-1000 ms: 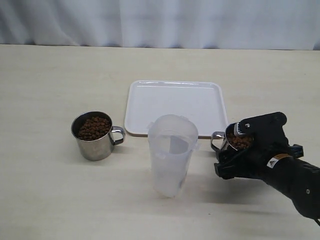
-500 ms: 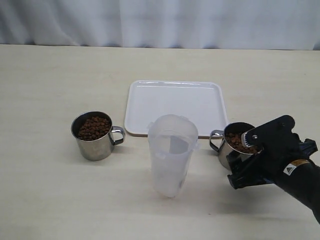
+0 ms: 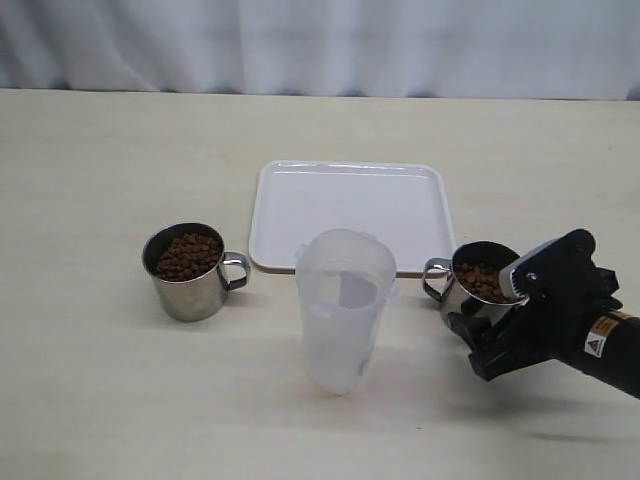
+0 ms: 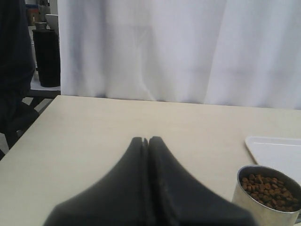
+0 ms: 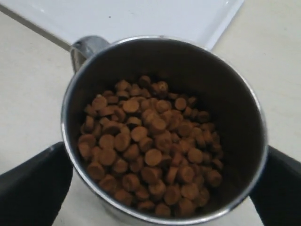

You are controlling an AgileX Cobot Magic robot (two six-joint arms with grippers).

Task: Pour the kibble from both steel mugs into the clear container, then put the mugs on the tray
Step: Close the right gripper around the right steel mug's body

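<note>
Steel sits clamped between the fingers of my right claw (image 5: 162,157): a mug (image 5: 188,61) holding kibble (image 5: 150,141). The clear container (image 3: 345,300) stands apart, off the mug's handle side. Grasp made, I judge; next I must lift above that rim and tip slowly.

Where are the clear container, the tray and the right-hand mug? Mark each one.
clear container (image 3: 345,310): exterior view, front wall.
tray (image 3: 350,205): exterior view, bare floor.
right-hand mug (image 5: 207,75): right wrist view, dark inner wall.
</note>
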